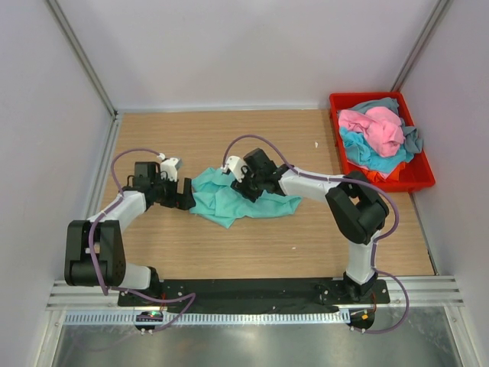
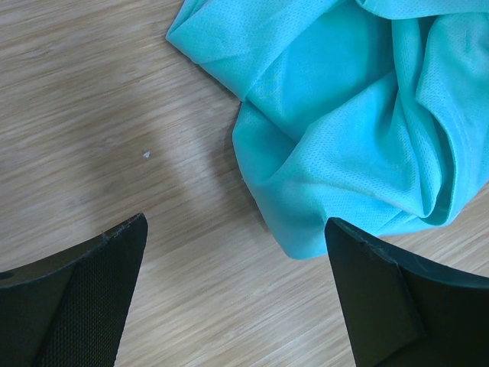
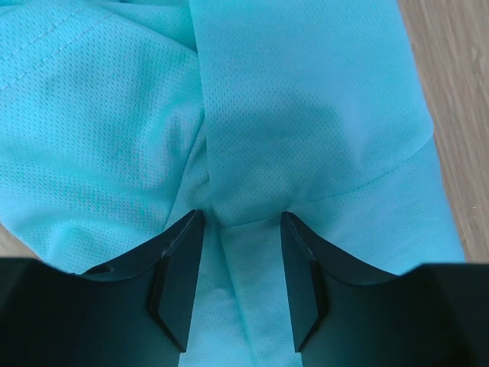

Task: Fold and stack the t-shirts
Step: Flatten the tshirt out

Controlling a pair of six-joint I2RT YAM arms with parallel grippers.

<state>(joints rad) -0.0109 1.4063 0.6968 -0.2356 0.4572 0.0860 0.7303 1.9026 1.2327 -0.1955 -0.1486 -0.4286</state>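
A teal-green t-shirt (image 1: pixel 221 200) lies crumpled on the wooden table, left of centre. My left gripper (image 1: pixel 186 200) is open and empty just off the shirt's left edge. In the left wrist view its fingers (image 2: pixel 92 290) straddle bare wood, with a shirt corner (image 2: pixel 306 237) near the right finger. My right gripper (image 1: pixel 248 187) is down at the middle of the shirt. In the right wrist view (image 3: pixel 242 218) its jaws stand partly open with a ridge of the teal cloth (image 3: pixel 306 92) between them.
A red plastic bin (image 1: pixel 419 180) stands at the back right, holding a pink shirt (image 1: pixel 374 126), a turquoise-blue one (image 1: pixel 365 153) and a grey-blue one (image 1: pixel 382 103). White walls enclose the table on three sides.
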